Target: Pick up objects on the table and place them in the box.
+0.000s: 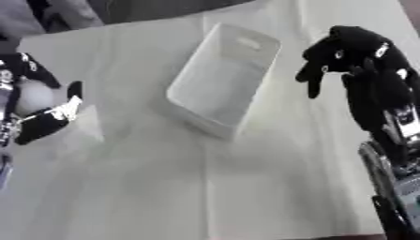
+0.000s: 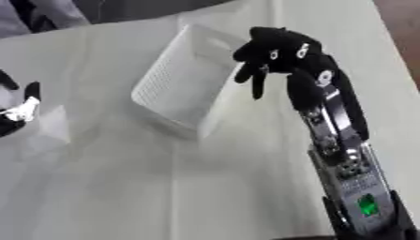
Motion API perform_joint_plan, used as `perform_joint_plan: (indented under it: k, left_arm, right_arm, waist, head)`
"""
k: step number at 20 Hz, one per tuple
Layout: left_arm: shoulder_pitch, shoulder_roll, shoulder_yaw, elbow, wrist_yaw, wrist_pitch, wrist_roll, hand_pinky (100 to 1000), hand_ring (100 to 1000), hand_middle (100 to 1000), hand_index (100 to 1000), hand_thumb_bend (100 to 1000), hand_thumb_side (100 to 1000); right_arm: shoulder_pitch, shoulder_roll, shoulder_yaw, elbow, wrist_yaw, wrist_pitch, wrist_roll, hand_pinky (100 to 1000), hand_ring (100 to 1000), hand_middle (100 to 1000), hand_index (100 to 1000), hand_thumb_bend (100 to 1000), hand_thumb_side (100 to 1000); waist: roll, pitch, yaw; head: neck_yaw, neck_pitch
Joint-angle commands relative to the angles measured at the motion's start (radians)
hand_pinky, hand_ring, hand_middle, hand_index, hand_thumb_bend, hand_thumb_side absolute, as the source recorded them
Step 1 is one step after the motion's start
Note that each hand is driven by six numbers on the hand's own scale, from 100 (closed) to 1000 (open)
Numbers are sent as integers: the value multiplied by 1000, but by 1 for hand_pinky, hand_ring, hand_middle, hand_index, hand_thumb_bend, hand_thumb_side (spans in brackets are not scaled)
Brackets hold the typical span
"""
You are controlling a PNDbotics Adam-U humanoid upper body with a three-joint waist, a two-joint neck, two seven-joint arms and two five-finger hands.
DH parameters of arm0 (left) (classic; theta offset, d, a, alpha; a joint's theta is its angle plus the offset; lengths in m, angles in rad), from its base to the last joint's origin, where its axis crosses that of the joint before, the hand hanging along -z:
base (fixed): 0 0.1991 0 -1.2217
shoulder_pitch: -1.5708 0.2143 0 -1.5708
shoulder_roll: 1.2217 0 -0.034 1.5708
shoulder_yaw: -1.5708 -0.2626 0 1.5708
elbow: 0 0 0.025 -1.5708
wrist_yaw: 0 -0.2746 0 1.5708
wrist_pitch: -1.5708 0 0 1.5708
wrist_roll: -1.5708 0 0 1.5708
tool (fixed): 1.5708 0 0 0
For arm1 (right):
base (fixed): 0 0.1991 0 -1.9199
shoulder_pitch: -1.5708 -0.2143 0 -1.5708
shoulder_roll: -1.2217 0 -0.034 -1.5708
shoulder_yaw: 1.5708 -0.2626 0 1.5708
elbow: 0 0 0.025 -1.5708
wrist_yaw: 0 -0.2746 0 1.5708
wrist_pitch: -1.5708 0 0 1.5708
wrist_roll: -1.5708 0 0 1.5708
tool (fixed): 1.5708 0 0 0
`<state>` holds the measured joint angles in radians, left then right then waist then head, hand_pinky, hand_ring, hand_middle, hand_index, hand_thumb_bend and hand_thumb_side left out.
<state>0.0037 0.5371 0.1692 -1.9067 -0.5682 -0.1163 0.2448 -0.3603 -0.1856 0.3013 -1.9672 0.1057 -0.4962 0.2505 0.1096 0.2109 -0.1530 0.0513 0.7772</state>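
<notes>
So the tabletop (image 1: 205, 197) is wearing a pale cloth with soft creases running across it, and I'm not spotting any loose objects lying on it anywhere in view. That's already a bit of a worry, since the only thing left to move seems to be the one in the robot's grip.

The box (image 1: 223, 79), a white tray-like bin with a handle slot in its far wall, is sitting tilted across the middle, and it's looking empty from here.

The right hand (image 2: 279, 56) is hanging just beside the box's right wall, fingers drooping loosely and holding nothing. My guess is that if that arm is swinging inward at all, it's going to nudge the light box and skate it over the cloth.

The left hand (image 1: 37, 112) is sitting at the left edge, well apart from the box, fingers curling round a pale rounded object (image 1: 33, 96).

What that object is, I can't make out. It's looking smooth and round, so I'm guessing it could roll out of the fingers on the way over, or bounce off the rim if it's getting released early.
</notes>
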Motion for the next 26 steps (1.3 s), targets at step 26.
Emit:
perform_joint_plan:
  k: [26]
  left_arm:
    - [-406,63,-59,126,412,-73,-66,100,100,100,176,100,124]
  right_arm:
    - [-4,13,14,13,-3,-7,17,277,528,656,883,100,1000]
  waist:
    - [-9,-50,-63]
  head:
    - [-2,-7]
